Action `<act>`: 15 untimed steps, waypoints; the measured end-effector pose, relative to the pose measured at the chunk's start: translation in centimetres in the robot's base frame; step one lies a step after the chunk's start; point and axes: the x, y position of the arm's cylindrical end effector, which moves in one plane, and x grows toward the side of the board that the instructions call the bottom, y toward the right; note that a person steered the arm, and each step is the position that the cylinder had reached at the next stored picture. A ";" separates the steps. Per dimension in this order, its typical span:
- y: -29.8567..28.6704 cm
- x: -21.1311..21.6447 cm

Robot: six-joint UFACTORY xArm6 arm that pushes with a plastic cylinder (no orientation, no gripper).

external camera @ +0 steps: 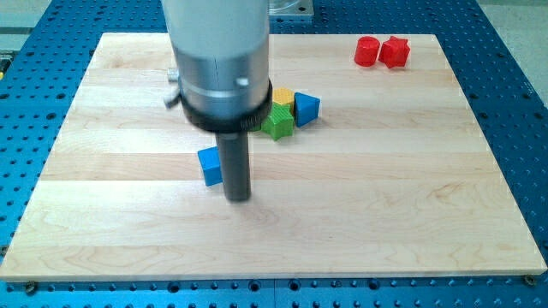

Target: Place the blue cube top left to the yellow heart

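Note:
A blue cube [209, 166] lies on the wooden board [385, 205], left of the centre. My tip [237, 198] rests on the board just right of the cube and slightly below it, the rod touching or nearly touching the cube's right side. A yellow block [282, 95], partly hidden by the arm, sits in a cluster up and right of the cube; its shape cannot be made out.
In the same cluster are a green block [277, 122] below the yellow one and a blue block [306, 107] on its right. Two red blocks, a cylinder [366, 51] and a star-like one [395, 51], lie at the top right.

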 end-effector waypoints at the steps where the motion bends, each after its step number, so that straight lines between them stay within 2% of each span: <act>1: -4.0 -5.1; 2: -3.8 2.0; 3: -7.7 2.8; 5: -8.8 -10.1; 6: -17.5 -3.5; 7: -13.8 1.2; 9: -7.7 -9.7; 10: -13.8 -5.7; 11: -10.9 -1.0; 12: -4.0 -3.8; 13: -1.6 -10.0; 14: -3.5 -10.7; 15: -7.3 -2.9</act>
